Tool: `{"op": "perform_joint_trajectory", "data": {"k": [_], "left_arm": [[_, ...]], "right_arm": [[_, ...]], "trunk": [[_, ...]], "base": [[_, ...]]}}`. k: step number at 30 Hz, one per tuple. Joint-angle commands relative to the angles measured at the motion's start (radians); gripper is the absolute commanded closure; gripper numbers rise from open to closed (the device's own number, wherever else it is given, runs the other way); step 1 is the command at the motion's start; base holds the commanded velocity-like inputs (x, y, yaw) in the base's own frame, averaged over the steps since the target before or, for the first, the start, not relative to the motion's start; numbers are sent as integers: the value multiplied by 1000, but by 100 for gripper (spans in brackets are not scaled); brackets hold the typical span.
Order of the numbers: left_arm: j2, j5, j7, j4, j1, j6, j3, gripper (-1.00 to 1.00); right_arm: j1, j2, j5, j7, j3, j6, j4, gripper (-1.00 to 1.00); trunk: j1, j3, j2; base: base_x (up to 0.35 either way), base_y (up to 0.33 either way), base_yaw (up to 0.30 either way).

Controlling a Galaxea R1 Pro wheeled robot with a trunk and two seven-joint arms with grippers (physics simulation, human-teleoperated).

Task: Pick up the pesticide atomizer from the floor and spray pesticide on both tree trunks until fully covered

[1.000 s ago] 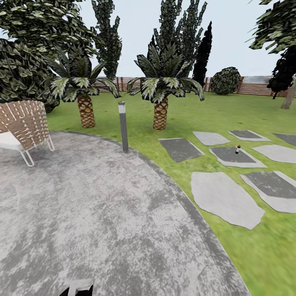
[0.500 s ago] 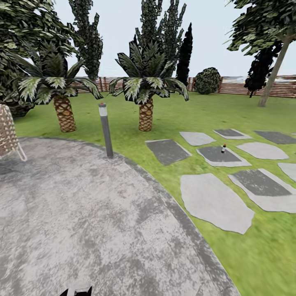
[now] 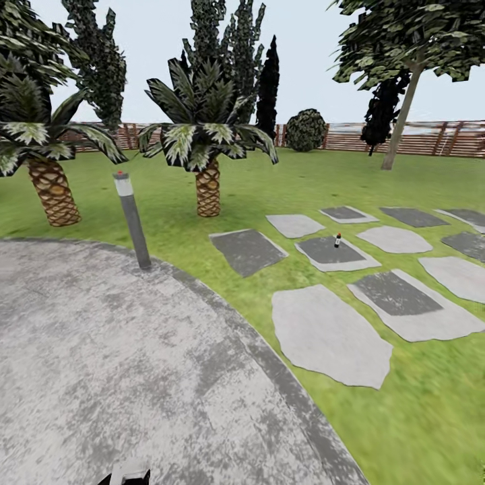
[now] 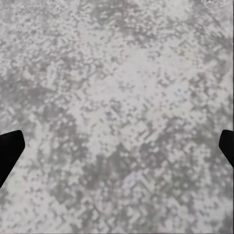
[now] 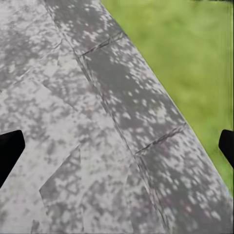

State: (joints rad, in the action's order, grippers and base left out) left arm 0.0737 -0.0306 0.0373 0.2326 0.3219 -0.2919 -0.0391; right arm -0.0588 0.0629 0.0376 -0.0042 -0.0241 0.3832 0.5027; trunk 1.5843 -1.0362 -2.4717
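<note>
The pesticide atomizer (image 3: 337, 240), a tiny dark bottle, stands upright on a dark stepping stone (image 3: 330, 252) in the garden lawn (image 3: 296, 182), well ahead and to the right. One tall tree (image 3: 401, 54) with a bare grey-beige trunk (image 3: 400, 121) rises at the back right near the slat fence (image 3: 417, 138). My left gripper (image 4: 117, 146) hangs open over grey paving, nothing between its fingers. Also open and holding nothing, my right gripper (image 5: 117, 146) is above the paving's edge beside grass.
I stand on a round grey paved patio (image 3: 121, 364). A grey bollard lamp (image 3: 133, 221) stands at its edge. Two short palms (image 3: 207, 185) grow on the lawn behind it. Several flat stepping stones (image 3: 327, 333) lie in the grass to the right.
The head view has swung to the right, so everything slid left in the picture. The wicker chair has left the view and the tall tree's trunk shows more fully.
</note>
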Motion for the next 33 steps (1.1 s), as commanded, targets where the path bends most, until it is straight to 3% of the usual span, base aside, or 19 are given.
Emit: {"op": "perform_joint_trajectory", "data": {"k": [1, 7, 18, 33], "left_arm": [[0, -3, 0, 0, 0, -3, -2, -100], [0, -3, 0, -1, 0, -3, -2, -100], [0, -3, 0, -1, 0, -3, -2, -100], [1, -4, 0, -1, 0, -3, -2, -100]], "right_arm": [[-1, 0, 4, 0, 1, 3, -1, -100], [-1, 0, 4, 1, 1, 3, -1, -100], [-1, 0, 4, 0, 2, 3, -1, -100], [-1, 0, 4, 1, 1, 3, -1, -100]], "trunk": [[0, -2, 0], [0, -5, 0], [0, -6, 0], [0, -6, 0]], "base": [[340, -97, -263], [328, -147, -174], [306, -188, -9], [315, -148, -249]]}}
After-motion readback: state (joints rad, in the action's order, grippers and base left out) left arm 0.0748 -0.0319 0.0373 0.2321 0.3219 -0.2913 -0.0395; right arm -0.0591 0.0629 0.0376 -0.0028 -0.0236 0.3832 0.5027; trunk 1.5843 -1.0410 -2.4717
